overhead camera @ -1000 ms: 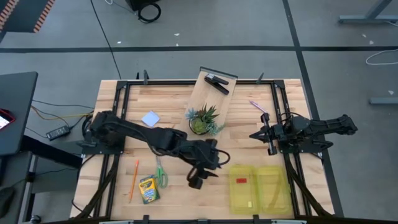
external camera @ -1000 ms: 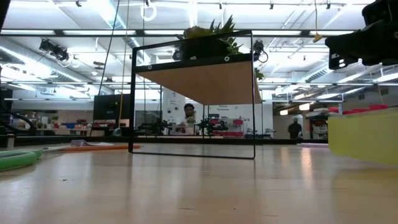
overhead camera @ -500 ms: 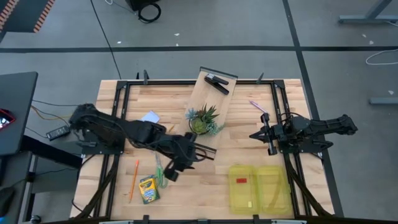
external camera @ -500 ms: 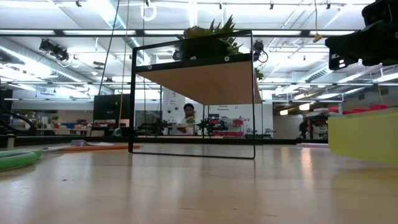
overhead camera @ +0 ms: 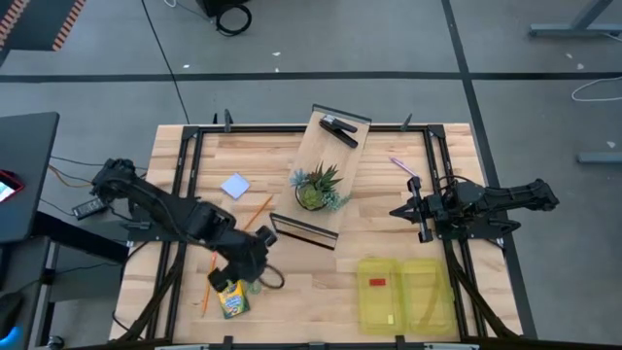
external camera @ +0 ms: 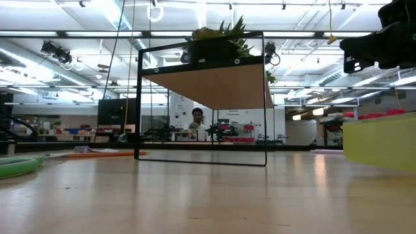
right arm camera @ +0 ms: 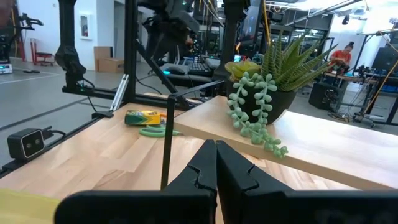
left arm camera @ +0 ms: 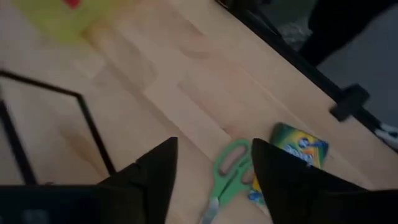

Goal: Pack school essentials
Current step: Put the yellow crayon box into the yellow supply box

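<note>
My left gripper [overhead camera: 249,270] [left arm camera: 214,158] hovers open near the table's front left, pointing steeply down. The green-handled scissors [left arm camera: 231,173] show between its fingers on the wood below, and the yellow-green crayon box [overhead camera: 231,298] [left arm camera: 300,149] lies flat just beyond them; it touches neither. One orange pencil [overhead camera: 208,283] lies left of the box, another [overhead camera: 258,211] farther back. The pale pad [overhead camera: 235,186] lies flat at the far left. My right gripper [overhead camera: 412,209] [right arm camera: 215,167] waits shut and level at the right side.
A black-framed wooden shelf [overhead camera: 328,156] stands mid-table with a spiky potted plant [overhead camera: 316,188] and a black clip-like object [overhead camera: 338,128] on it. An open yellow case [overhead camera: 406,295] lies at the front right with a small red thing [overhead camera: 377,282] inside.
My left gripper has swept from beside the yellow case toward the table's left edge, sinking a little and rolling about its own axis. It now stands over the scissors and the crayon box. Nothing on the table has moved.
</note>
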{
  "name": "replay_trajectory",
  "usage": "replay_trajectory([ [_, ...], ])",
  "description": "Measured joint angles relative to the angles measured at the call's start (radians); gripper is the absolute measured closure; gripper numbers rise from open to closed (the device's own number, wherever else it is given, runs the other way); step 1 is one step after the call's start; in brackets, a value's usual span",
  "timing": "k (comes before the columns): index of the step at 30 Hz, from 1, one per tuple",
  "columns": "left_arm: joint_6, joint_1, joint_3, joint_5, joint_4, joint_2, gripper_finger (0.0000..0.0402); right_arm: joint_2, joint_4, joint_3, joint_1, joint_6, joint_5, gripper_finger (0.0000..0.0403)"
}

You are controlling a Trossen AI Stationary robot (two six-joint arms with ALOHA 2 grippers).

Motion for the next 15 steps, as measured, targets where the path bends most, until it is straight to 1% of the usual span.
replay_trajectory([
  [3,0.035,-0.045,0.0,-0.006,-0.017,0.0,0.0129,0.0,0.0,0.0,0.0,0.0,0.0,0.0395],
  [9,0.042,-0.14,-0.004,-0.032,-0.058,0.003,0.0019,0.0,0.0,0.0,0.0,0.0,0.0,0.0395],
  [11,0.036,-0.166,-0.031,-0.036,-0.054,0.006,0.0008,0.0,0.0,0.0,0.0,0.0,0.0,0.0395],
  [15,0.034,-0.241,-0.124,-0.058,-0.048,0.008,0.0013,0.0,0.0,0.0,0.0,0.0,0.0,0.0395],
])
